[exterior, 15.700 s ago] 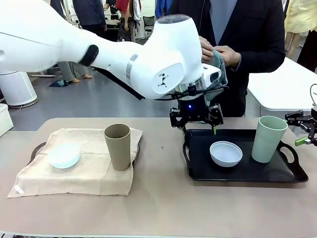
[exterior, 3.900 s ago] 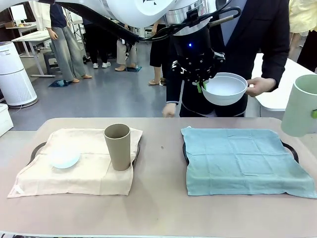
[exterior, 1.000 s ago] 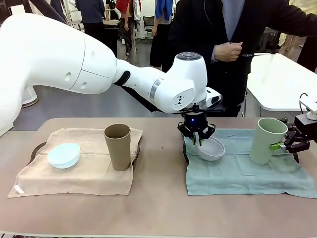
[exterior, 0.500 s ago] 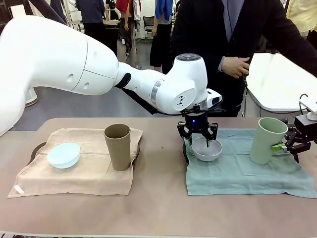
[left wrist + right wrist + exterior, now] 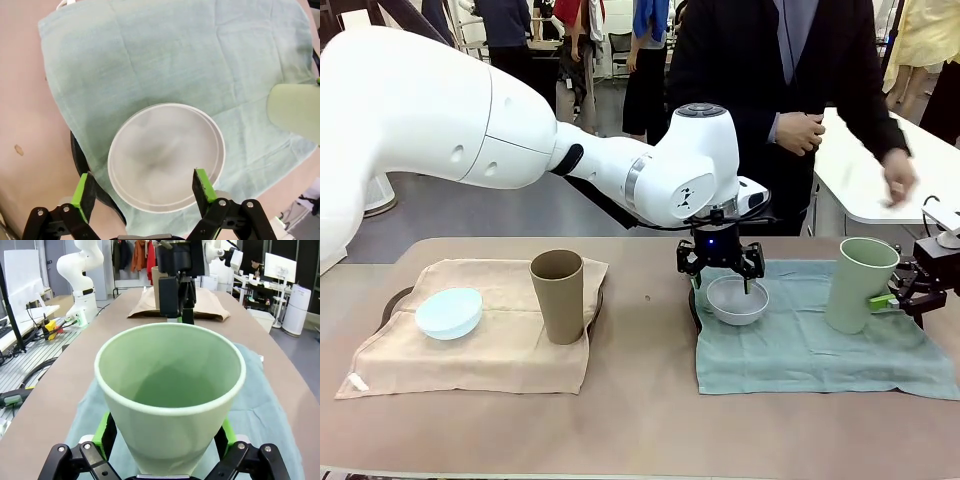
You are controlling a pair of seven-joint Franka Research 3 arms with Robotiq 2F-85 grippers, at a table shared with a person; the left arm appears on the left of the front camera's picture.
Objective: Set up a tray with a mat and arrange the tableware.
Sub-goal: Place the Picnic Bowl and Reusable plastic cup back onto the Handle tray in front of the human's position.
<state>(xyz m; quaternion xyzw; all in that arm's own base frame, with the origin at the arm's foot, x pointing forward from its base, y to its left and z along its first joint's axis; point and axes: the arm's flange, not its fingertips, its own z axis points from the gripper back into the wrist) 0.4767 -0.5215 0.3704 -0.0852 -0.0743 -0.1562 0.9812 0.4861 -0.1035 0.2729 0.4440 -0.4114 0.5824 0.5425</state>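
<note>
White bowl (image 5: 737,300) sits on the green mat (image 5: 820,340), near its left edge. Left gripper (image 5: 721,275) directly above the bowl, fingers (image 5: 204,184) apart, straddling the rim, not touching. Right gripper (image 5: 905,292) clamped on the green cup (image 5: 860,284), upright at the mat's right side. Brown cup (image 5: 558,295) and blue bowl (image 5: 449,312) on the beige mat (image 5: 470,345), well left.

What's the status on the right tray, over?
Left gripper open, straddling white bowl on teal mat. Right gripper shut on green cup, cup on mat. Nothing in the way.
</note>
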